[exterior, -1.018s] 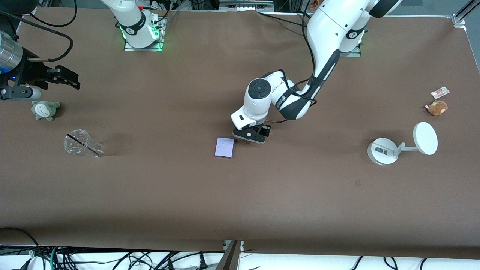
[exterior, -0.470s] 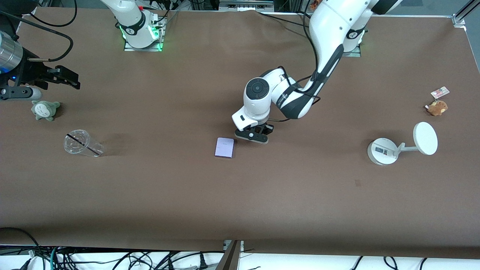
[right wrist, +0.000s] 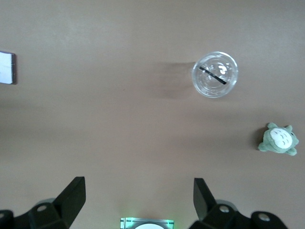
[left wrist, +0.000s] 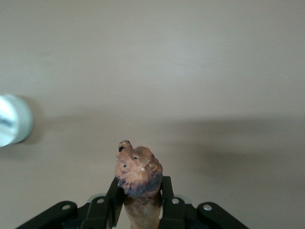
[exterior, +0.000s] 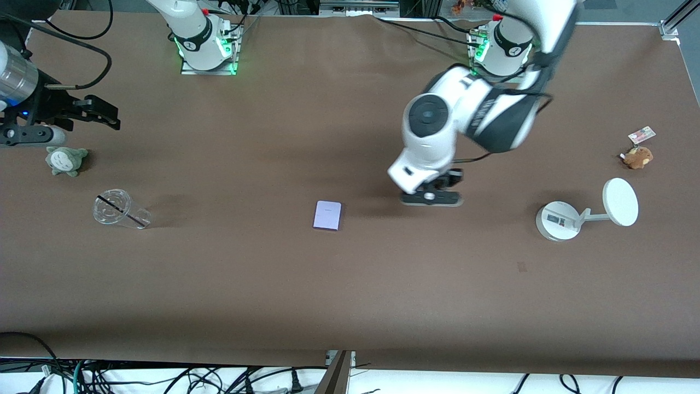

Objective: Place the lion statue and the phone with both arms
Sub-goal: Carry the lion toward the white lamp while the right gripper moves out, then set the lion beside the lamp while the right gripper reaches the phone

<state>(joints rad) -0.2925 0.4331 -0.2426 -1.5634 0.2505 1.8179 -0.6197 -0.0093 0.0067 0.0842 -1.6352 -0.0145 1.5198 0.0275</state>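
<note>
The phone (exterior: 327, 215) lies flat on the brown table near the middle; it also shows at the edge of the right wrist view (right wrist: 7, 67). My left gripper (exterior: 431, 197) hangs over bare table between the phone and the white stand. In the left wrist view the gripper (left wrist: 139, 190) is shut on the lion statue (left wrist: 138, 168), whose orange-brown maned head sticks out past the fingertips. The statue is hidden under the hand in the front view. My right gripper (exterior: 101, 117) waits open and empty at the right arm's end of the table, its fingers wide apart in its wrist view (right wrist: 138, 187).
A clear cup with a dark straw (exterior: 117, 209) stands upright near a grey-green plush (exterior: 65, 160); both show in the right wrist view, the cup (right wrist: 215, 74) and the plush (right wrist: 279, 140). A white stand with a disc (exterior: 558, 220) and a brown plush with a tag (exterior: 637, 157) sit at the left arm's end.
My left gripper has moved from beside the phone toward the left arm's end of the table, with the lion statue in it. The phone and the right arm stayed put.
</note>
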